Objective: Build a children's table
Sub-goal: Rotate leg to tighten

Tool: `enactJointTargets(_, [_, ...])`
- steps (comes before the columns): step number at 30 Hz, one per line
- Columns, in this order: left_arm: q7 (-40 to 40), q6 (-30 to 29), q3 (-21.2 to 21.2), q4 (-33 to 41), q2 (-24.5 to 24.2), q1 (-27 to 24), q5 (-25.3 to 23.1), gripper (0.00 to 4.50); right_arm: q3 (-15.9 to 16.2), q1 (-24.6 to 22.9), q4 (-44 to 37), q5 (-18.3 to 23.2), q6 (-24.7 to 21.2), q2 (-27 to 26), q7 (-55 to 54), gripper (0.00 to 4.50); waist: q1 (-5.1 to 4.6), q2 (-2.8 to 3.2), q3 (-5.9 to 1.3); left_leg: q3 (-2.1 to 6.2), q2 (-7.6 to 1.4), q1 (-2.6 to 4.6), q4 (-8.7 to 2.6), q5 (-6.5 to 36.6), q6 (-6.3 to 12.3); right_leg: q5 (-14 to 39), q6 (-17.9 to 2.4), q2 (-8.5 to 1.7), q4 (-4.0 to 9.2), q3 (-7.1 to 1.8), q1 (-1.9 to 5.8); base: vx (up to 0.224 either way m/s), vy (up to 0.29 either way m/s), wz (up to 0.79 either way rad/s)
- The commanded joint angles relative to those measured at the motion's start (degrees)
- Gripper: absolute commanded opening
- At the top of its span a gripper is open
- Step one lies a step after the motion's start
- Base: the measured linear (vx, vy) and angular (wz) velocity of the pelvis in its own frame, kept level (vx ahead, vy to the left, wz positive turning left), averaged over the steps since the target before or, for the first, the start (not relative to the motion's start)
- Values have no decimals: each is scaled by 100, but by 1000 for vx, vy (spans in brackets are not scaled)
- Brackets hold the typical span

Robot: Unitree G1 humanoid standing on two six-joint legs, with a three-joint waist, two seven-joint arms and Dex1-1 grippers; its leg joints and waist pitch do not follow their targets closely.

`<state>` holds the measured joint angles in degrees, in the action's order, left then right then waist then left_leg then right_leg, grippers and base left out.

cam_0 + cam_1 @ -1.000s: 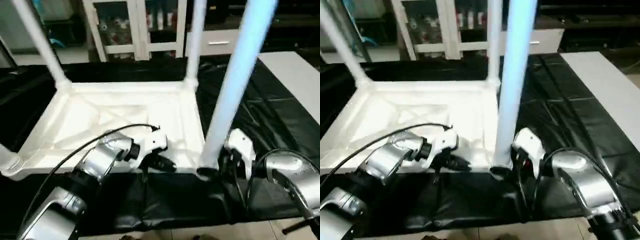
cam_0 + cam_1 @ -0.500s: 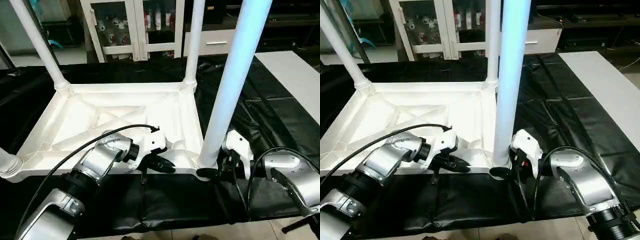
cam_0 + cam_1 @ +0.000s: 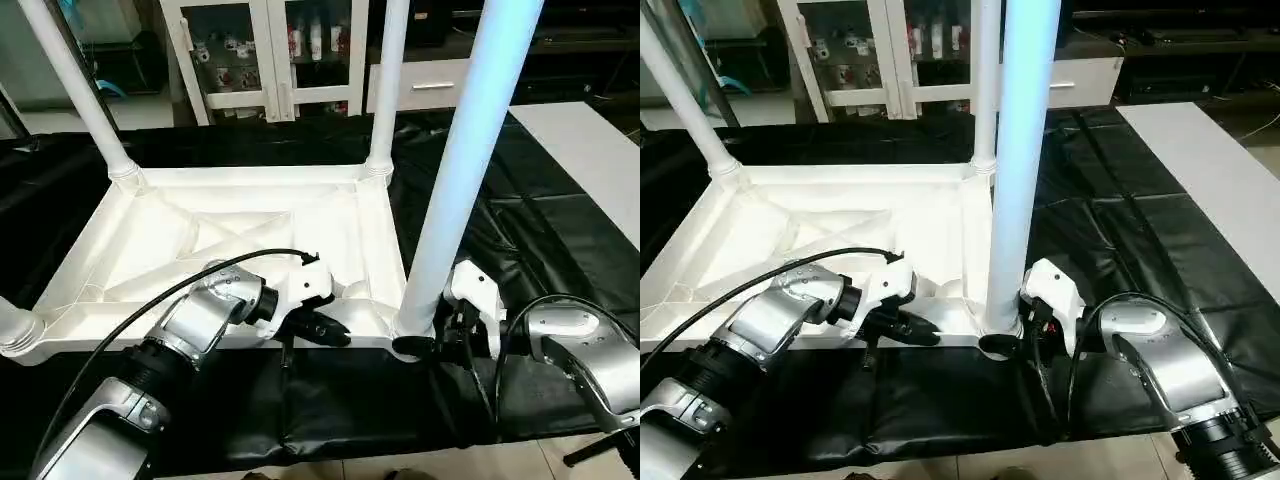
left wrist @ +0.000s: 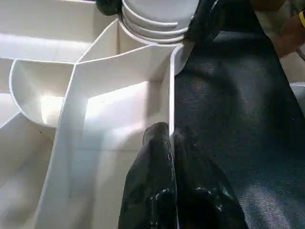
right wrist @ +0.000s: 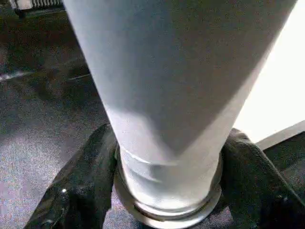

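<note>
The tabletop lies upside down, ribbed underside up, on the black cover, occupying the centre and 9 o'clock part of the head view. Four legs stand upright in its corner sockets: far left leg at 11 o'clock, far right leg at 12 o'clock, near right leg at 2 to 4 o'clock, and the near left leg at 8 o'clock, cut off by the frame edge.

The left gripper sits at the tabletop's near edge, its fingers pinched narrowly on the thin rim wall, one finger inside and the other outside.

The right gripper is at the base of the near right leg, its fingers spread wide on both sides of the leg, against it just above the socket.

A white cabinet stands beyond the cover at 12 o'clock.
</note>
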<state>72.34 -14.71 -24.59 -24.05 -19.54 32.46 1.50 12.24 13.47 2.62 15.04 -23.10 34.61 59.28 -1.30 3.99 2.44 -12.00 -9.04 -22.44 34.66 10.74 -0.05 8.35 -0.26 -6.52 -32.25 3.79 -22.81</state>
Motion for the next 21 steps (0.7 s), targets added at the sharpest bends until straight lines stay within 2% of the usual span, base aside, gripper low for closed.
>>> enactJointTargets(1, [-148,8,42,31,95,50,8,0,11,123,206,-69,-56,-311,-425,275,-4,-100,-352,232,-391,127,-480,1869,280,2006,-1187,-244,355,-186,201,0,0,0])
enactJointTargets(2, [-148,8,42,31,95,50,8,0,11,123,206,-69,-56,-311,-425,275,-47,-102,-336,256,-381,99,-502,2001,187,2260,-1086,-229,368,-162,216,0,0,0])
enactJointTargets(3, [-509,63,144,-217,286,121,-36,0,-164,244,509,-128,21,-691,-1007,275,-67,-133,-338,255,-378,100,-502,2040,163,2326,-1051,-225,376,-163,203,0,0,0])
enactJointTargets(4, [-651,86,180,-317,359,152,-56,0,-225,286,615,-144,49,-829,-1213,275,-103,-108,-317,252,-359,139,-498,2234,70,2556,-1019,-214,404,-157,143,0,0,0])
enactJointTargets(5, [-1396,182,357,-855,744,351,-151,0,-459,501,1082,-262,206,-1471,-2221,275,-175,-130,-317,262,-336,156,-483,2449,-46,2829,-932,-208,442,-135,117,0,0,0])
enactJointTargets(6, [-1733,186,428,-1087,928,456,-186,0,-549,614,1300,-345,267,-1755,-2726,275,-207,-115,-317,276,-323,174,-470,2548,-116,2948,-908,-214,443,-122,95,-51,7,-3])
enactJointTargets(7, [-1733,186,428,-1087,928,456,-186,0,-549,614,1300,-345,267,-1755,-2726,274,-257,-118,-315,283,-306,175,-465,2633,-164,3061,-868,-209,465,-104,86,-53,20,-5])
enactJointTargets(8, [-2228,154,532,-1410,1225,626,-208,0,-660,818,1680,-488,360,-2137,-3433,274,-347,-163,-321,333,-316,140,-487,2781,-178,3207,-710,-216,485,-76,129,-53,20,-5])
enactJointTargets(10, [-2469,131,585,-1549,1369,709,-207,0,-697,931,1885,-576,409,-2296,-3753,274,-414,-124,-312,342,-305,176,-473,2940,-173,3319,-679,-221,527,-63,82,0,0,0])
enactJointTargets(11, [-2608,126,613,-1623,1444,755,-211,0,-714,995,1994,-632,438,-2368,-3933,274,-442,-145,-320,344,-299,170,-465,2948,-174,3293,-676,-215,519,-56,88,0,0,0])
enactJointTargets(12, [-3160,97,734,-1908,1681,917,-242,0,-869,1246,2399,-716,526,-2636,-4560,274,-498,-137,-322,351,-299,136,-483,2922,-111,3211,-674,-229,527,-53,113,0,0,0])
enactJointTargets(13, [-3614,88,828,-2128,1839,1039,-281,0,-1034,1446,2710,-691,586,-2825,-4996,274,-542,-146,-316,339,-288,154,-468,2973,-109,3224,-703,-223,537,-51,67,0,0,0])
enactJointTargets(14, [-4031,85,913,-2323,1972,1148,-320,0,-1199,1623,2985,-631,634,-2991,-5350,274,-604,-125,-318,364,-277,192,-446,3080,-141,3322,-713,-223,555,-19,57,0,0,0])
enactJointTargets(16, [-4431,177,1037,-2592,2106,1277,-401,0,-1380,1828,3312,-681,756,-3166,-5751,274,-631,-141,-330,346,-262,203,-430,3040,-82,3285,-693,-228,600,-14,46,0,0,0])
enactJointTargets(17, [-4753,294,1130,-2800,2202,1378,-460,0,-1476,2007,3574,-750,883,-3297,-6080,274,-666,-153,-339,351,-271,143,-444,2927,-32,3100,-720,-235,586,-14,88,0,0,0])
enactJointTargets(18, [-4917,359,1175,-2903,2250,1429,-485,0,-1518,2101,3708,-777,954,-3367,-6242,274,-683,-140,-366,364,-286,95,-465,2739,31,2758,-796,-241,534,-21,142,0,0,0])
enactJointTargets(19, [-4969,381,1181,-2930,2264,1445,-497,0,-1524,2137,3758,-790,1005,-3389,-6287,274,-696,-162,-377,356,-291,60,-469,2615,80,2580,-843,-246,517,-28,160,0,0,0])
enactJointTargets(21, [-5016,459,1189,-2976,2295,1472,-500,0,-1500,2246,3866,-837,1154,-3477,-6328,274,-686,-201,-391,329,-299,31,-468,2376,237,2218,-976,-256,476,-41,188,0,0,0])
